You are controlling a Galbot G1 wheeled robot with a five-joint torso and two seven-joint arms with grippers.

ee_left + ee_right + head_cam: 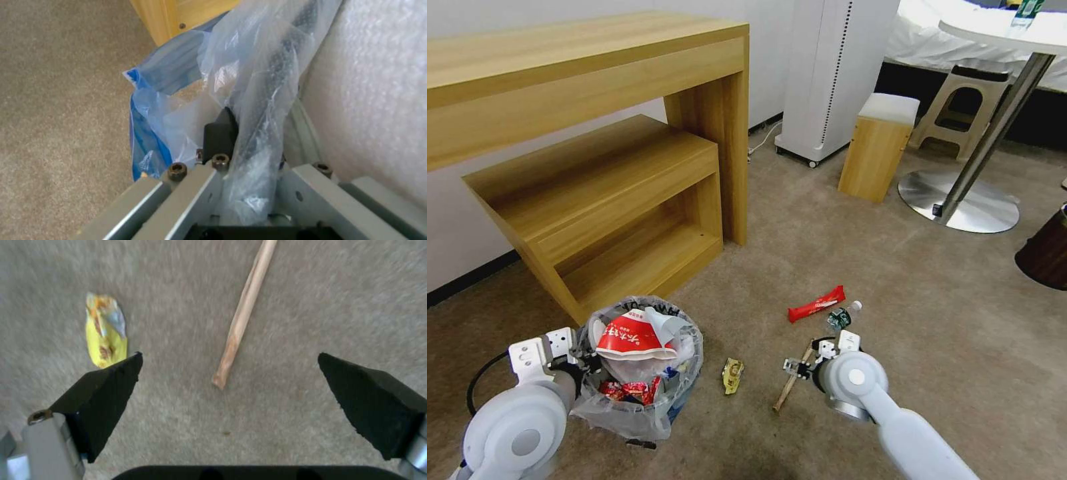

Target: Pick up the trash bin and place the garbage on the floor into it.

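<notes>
Wooden stick (242, 311) below spread right end effector (229, 373), left end effector (240, 133) clamped on trash bin (640, 407)

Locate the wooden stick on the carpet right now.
In the head view, the wooden stick lies on the floor right of centre, just under the open right gripper, with the yellow wrapper to its left.
</notes>
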